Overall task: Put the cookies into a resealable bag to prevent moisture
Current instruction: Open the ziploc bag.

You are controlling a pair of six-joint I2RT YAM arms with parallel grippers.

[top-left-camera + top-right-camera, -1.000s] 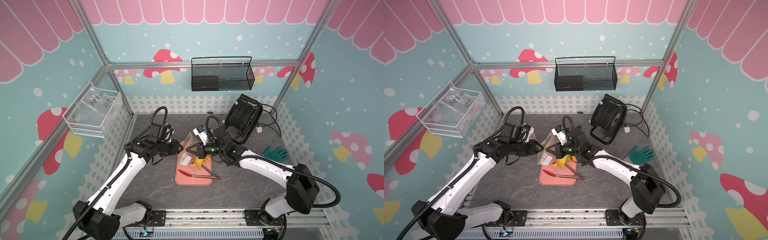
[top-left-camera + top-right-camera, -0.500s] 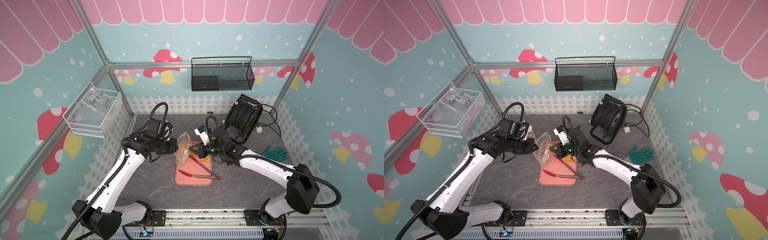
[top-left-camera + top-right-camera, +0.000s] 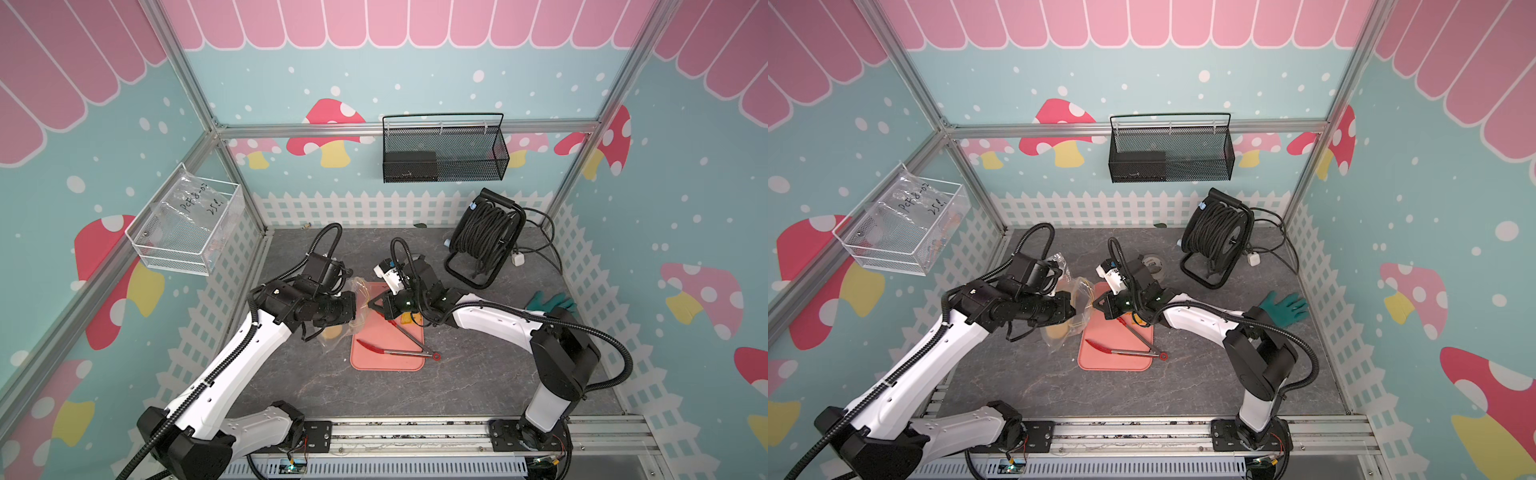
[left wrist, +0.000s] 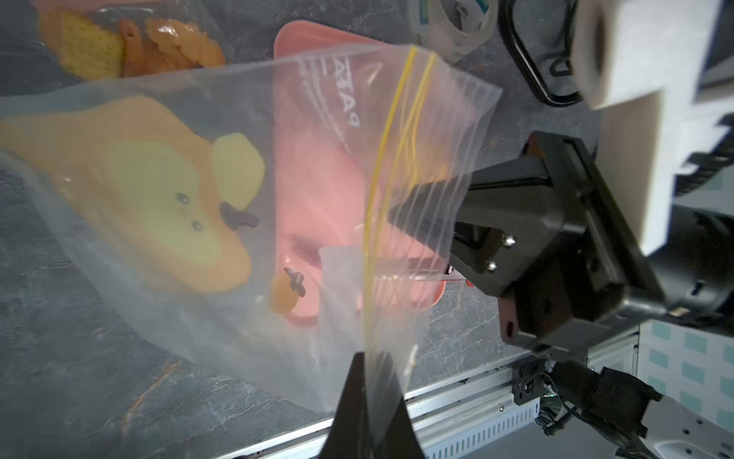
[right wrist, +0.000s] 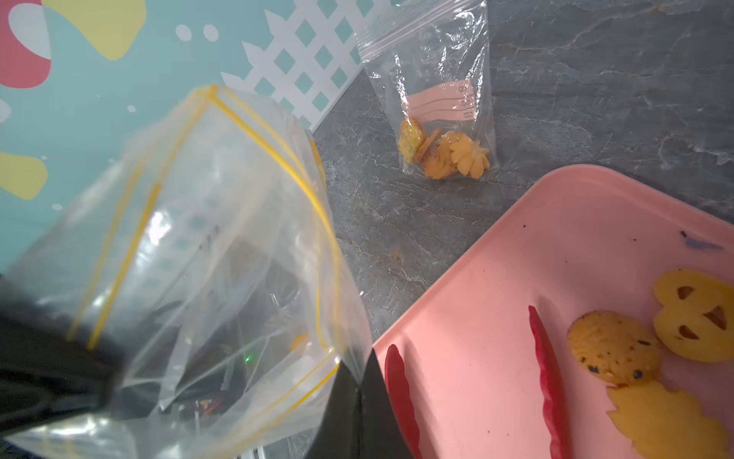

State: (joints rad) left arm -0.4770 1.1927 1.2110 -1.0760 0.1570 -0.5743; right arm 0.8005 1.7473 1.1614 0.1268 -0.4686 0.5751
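Three golden cookies (image 5: 613, 347) on pink tray (image 5: 496, 298)

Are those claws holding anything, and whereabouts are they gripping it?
Yes: the left claw and right claw each pinch the big clear bag at its top rim, beside the yellow zip strip, at different spots.

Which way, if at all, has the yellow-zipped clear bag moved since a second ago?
Yes, leftward. The clear bag was over the far-left part of the pink tray; now it is held up at the tray's left edge, partly beyond it.
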